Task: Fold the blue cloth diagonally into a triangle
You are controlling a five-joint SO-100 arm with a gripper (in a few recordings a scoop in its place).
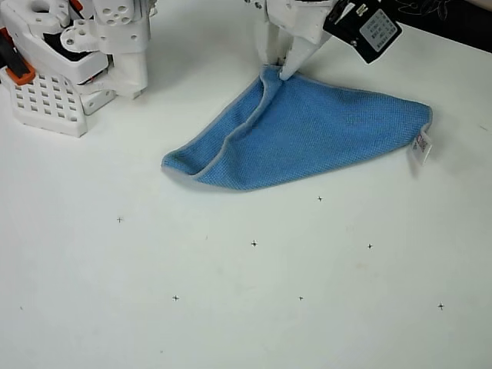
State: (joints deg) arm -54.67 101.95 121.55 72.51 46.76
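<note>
Blue cloth (307,138) — textured, matt weave — on smooth white table (246,307).

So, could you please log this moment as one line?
end effector: pinching corner | mid-blue microfibre cloth: folded, roughly triangular | white tag: right tip

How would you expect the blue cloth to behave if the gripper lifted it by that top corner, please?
The blue cloth would probably droop rather than hold its shape: it already lies in soft folds with a curled edge. It looks thin, so likely light. Its textured weave suggests the gripper, pinching the top corner, should keep hold, though the layers may slide apart on the smooth white table.
</note>
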